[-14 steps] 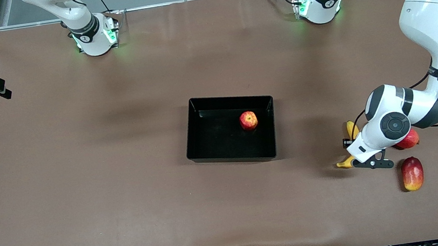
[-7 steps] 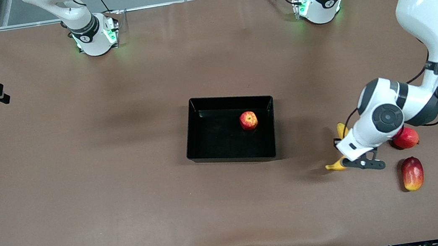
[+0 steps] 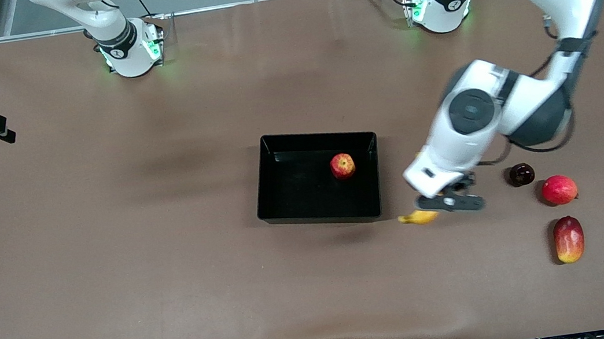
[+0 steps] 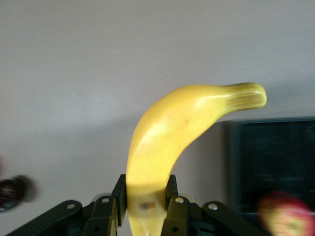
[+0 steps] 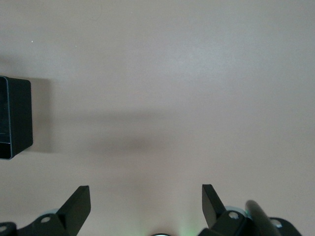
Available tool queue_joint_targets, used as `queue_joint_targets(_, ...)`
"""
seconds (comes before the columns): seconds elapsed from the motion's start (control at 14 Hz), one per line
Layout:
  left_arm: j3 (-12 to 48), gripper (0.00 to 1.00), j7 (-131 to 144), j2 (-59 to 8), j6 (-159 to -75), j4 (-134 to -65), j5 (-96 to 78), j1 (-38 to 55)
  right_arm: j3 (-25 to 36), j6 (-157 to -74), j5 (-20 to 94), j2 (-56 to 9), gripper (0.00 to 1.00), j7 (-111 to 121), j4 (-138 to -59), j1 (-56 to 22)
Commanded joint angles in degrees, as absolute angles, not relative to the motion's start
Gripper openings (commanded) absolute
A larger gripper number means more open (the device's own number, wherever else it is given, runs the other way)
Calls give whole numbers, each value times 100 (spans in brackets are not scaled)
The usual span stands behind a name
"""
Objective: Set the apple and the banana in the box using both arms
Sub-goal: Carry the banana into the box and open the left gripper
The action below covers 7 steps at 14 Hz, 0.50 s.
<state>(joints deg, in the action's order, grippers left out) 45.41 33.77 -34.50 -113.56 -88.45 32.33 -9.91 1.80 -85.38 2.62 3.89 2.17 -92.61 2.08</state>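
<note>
Apple [image 3: 342,166] was already down in the box [image 3: 282,195], toward the wall at the left arm's end. So half done.

Banana [image 3: 418,216] was off the desk [image 3: 179,302], pinched around its middle by the left claw [image 3: 446,200], over bare desk just beside the box's wall at the left arm's end. In the left wrist view the banana [image 4: 167,142] stuck out from between the fingers [image 4: 118,206], with the box corner [image 4: 270,162] and the apple [image 4: 285,219] in sight. Left to do: carry it over the wall, lower it, release.

Right claw [image 5: 145,209] was spread wide and empty, hanging over bare desk at the right arm's end, box edge [image 5: 15,118] just visible from it. That arm waited.

Other stuff near the left arm's end: a small dark round thing [image 3: 521,174], a red round fruit [image 3: 559,189], and a mango [image 3: 569,239] nearer the front camera. All well clear of the route.

Only obstacles I judged: the box wall, and the apple sitting close to the wall where the banana would come in.
</note>
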Motion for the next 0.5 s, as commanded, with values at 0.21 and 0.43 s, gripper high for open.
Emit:
queue_joint_targets(0.21,4509,0,4314,-4103,-11188,-7807,3146,226,202,-8332,343,343,100,264,-9149,114)
queue_joint_targets(0.43,4238,0,4727,-4595,-11302,-7367,3147,999,193,-8332,352,334,100,255,-9158,105)
